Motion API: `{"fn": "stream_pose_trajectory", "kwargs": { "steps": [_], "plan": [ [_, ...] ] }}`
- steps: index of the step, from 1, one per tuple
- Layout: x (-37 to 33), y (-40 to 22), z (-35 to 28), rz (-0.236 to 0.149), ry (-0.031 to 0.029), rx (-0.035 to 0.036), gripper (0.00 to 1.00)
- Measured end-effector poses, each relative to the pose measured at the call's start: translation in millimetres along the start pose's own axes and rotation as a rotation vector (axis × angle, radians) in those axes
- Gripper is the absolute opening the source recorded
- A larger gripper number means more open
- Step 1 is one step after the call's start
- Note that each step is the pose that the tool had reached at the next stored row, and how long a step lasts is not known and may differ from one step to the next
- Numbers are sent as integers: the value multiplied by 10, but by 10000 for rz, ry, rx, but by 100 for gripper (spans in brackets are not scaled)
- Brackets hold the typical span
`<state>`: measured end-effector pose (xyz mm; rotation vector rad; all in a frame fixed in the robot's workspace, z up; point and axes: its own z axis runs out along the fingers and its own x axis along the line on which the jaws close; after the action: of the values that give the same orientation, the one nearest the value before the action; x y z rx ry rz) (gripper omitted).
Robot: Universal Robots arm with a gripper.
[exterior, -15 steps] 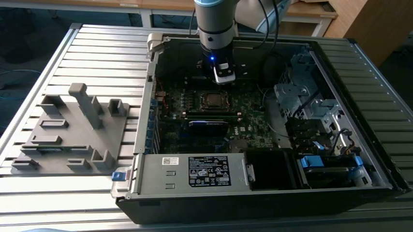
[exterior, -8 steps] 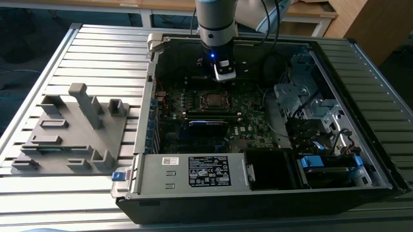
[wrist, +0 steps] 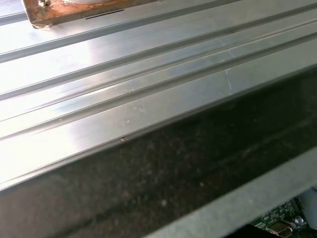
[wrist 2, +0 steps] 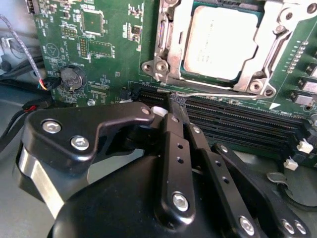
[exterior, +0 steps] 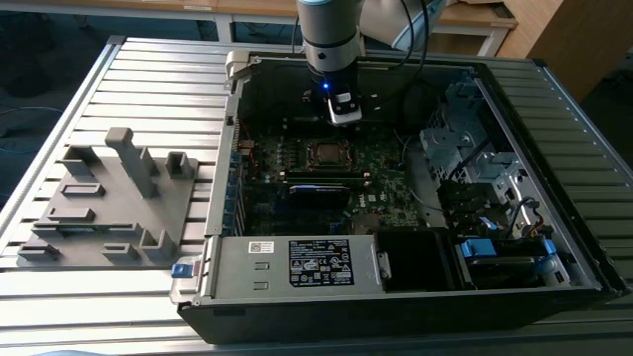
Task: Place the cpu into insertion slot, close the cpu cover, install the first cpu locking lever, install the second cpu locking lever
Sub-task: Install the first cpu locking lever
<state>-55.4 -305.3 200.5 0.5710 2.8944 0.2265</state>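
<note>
One thin wire lever (wrist 2: pixel 218 92) is what my fingers (wrist 2: pixel 174 106) meet: in the second wrist view they are drawn together with no gap, their tips at the lever's near end, and whether they pinch it or merely press on it I cannot tell. The lever runs lengthwise along the socket's near edge, between the socket and the long black memory slots (wrist 2: pixel 237 124), crossing the line of my fingers. Just beyond it the cpu (wrist 2: pixel 223 42) lies flat in the insertion slot (wrist 2: pixel 163 54), its dull silver top showing through the window of the cpu cover (wrist 2: pixel 275 47), which I judge to be already down over it. In the exterior view my fingers (exterior: pixel 343 117) hang inside the open computer case (exterior: pixel 396 300), just beyond the socket (exterior: pixel 325 152) on the green board (wrist 2: pixel 99 54). Room is tight: memory slots beneath me, a coin battery (wrist 2: pixel 72 78) and loose cables (wrist 2: pixel 22 49) off to one side. The case rests on a ribbed metal counter (exterior: pixel 158 74), beside a grey fixture (exterior: pixel 109 200)
</note>
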Motion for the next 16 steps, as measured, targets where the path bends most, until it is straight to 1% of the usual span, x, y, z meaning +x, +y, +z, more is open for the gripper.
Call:
{"fn": "stream_pose_trajectory", "kwargs": {
  "steps": [4,9,14,16],
  "plan": [
    [11,-5,-3,-1,-15,-4,10],
    [45,-18,-10,-9,-79,-32,10],
    [55,-23,-10,-12,-107,-44,10],
    [63,-26,-10,-15,-130,-52,10]
  ]
}}
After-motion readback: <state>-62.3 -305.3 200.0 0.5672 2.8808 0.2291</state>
